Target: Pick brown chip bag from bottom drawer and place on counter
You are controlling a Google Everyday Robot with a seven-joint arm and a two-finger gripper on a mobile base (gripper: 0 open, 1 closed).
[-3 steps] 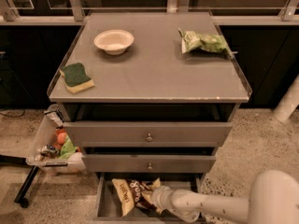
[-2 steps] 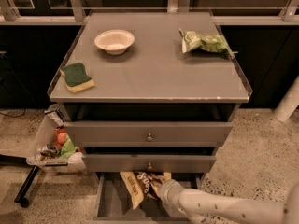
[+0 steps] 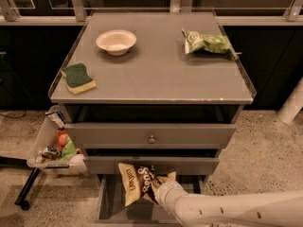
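The brown chip bag point(image 3: 134, 182) hangs in the air in front of the middle drawer, above the open bottom drawer point(image 3: 110, 203). My gripper point(image 3: 158, 183) comes in from the lower right on a white arm and is shut on the bag's right end. The bag is clear of the drawer floor and tilted, its tan end up and to the left. The grey counter point(image 3: 156, 74) is the cabinet top, well above the gripper.
On the counter are a white bowl point(image 3: 116, 41) at the back left, a green chip bag point(image 3: 207, 42) at the back right and a green-yellow sponge point(image 3: 78, 78) at the front left. A clear bin point(image 3: 52, 145) of items hangs on the cabinet's left side. The two upper drawers are closed.
The gripper has lifted the brown chip bag up out of the bottom drawer. The bag now hangs in front of the middle drawer instead of lying in the tray.
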